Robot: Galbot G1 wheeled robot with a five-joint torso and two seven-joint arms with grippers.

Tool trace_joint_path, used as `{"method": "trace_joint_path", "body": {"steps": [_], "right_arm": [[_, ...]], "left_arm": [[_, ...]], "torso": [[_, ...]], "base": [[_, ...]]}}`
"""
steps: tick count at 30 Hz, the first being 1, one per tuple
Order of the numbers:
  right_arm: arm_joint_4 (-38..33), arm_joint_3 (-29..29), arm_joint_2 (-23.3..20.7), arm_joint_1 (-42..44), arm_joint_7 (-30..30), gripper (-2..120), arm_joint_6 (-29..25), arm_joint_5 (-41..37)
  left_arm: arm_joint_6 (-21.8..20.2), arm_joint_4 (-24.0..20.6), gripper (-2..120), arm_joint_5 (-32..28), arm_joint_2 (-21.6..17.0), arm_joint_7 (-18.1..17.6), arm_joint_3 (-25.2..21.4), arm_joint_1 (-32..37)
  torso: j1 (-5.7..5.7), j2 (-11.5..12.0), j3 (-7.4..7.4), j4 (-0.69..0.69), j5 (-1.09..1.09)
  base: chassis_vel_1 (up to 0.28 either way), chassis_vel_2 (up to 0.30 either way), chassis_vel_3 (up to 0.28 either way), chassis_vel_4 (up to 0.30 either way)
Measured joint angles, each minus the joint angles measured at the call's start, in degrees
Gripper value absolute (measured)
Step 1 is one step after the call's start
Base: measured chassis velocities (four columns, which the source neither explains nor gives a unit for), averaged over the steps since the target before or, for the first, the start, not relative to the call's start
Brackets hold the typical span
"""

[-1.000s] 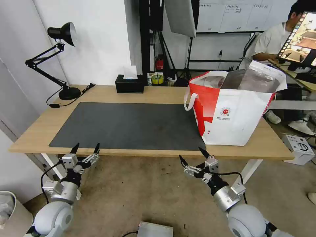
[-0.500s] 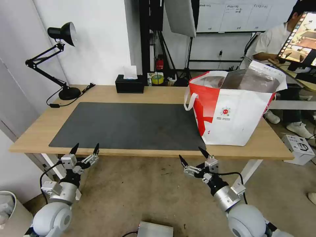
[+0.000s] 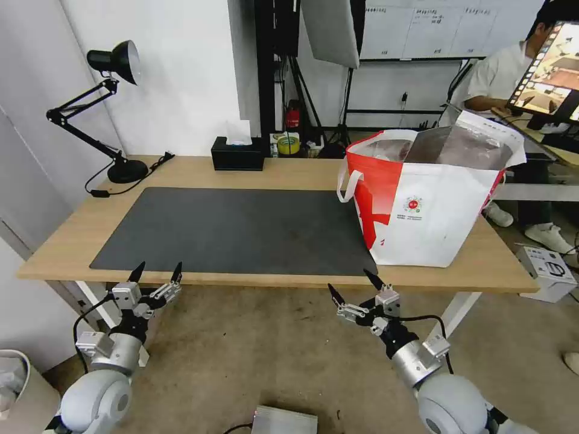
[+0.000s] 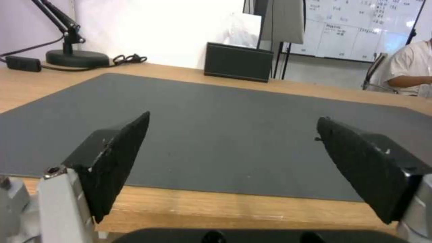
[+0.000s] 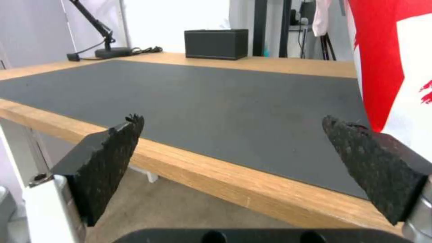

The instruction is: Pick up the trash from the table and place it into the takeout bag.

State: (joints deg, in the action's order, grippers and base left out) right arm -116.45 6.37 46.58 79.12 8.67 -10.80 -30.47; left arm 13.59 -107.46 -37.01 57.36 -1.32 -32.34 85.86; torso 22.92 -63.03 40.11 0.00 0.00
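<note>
At the back of the table [image 3: 289, 172] we note a lamp [image 3: 114, 66] and black tissue box [image 3: 237, 154]. We find the grey mat [image 3: 241, 229] bare, with no trash on it. The takeout bag [image 3: 428, 199] stands on the table's right end, mouth open; its contents are possibly trash, though we cannot make them out. Both grippers, left [image 3: 156, 272] and right [image 3: 351, 287], hang just in front of the near edge, jaws spread wide, holding nothing. We judge the task done or nearly so.
</note>
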Motion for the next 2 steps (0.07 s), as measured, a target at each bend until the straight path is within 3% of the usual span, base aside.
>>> {"method": "trace_joint_path", "body": {"steps": [2], "right_arm": [[0.0,0.0,0.0,0.0,0.0,100,0.0,0.0]], "left_arm": [[0.0,0.0,100,0.0,0.0,0.0,0.0,0.0]], "torso": [[0.00,0.0,0.00,0.00,0.00]], "base": [[0.000,0.000,0.000,0.000]]}}
